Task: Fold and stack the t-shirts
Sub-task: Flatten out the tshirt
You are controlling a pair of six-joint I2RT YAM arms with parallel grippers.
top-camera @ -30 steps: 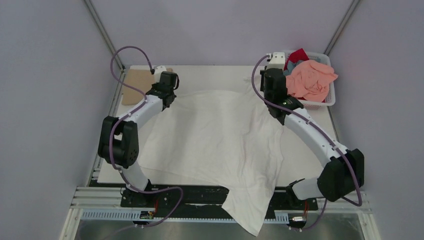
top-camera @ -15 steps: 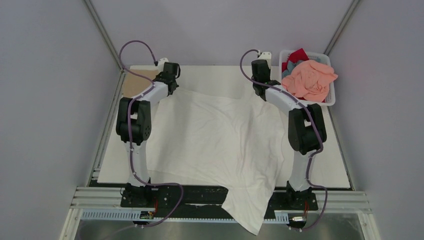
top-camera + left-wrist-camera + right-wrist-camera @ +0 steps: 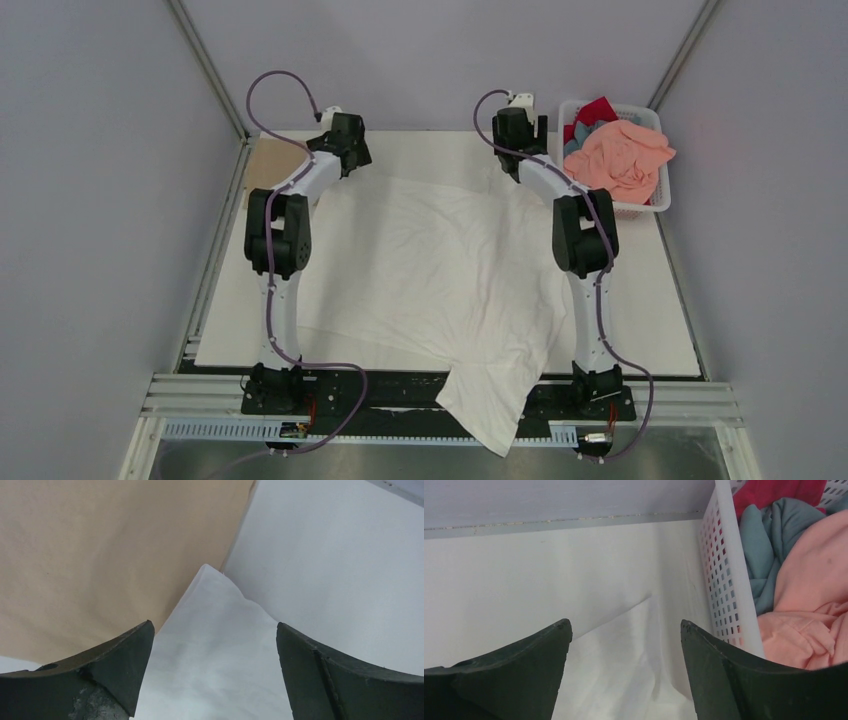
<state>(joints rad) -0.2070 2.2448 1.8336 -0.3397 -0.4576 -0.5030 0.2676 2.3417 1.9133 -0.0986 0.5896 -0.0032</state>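
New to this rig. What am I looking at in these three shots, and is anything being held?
Two robot arms stand bolted at the near edge of a table. The wide picture looks down from above and behind them; the other two come from wrist cameras. A white t-shirt lies spread out, part hanging over the near edge. A flat tan sheet lies far left; the basket far right holds more shirts. The left arm's two fingers and the right arm's two fingers are open over the white shirt's far corners, holding nothing.

White t-shirt (image 3: 440, 270) spread flat, end overhanging; flat tan sheet touching it.
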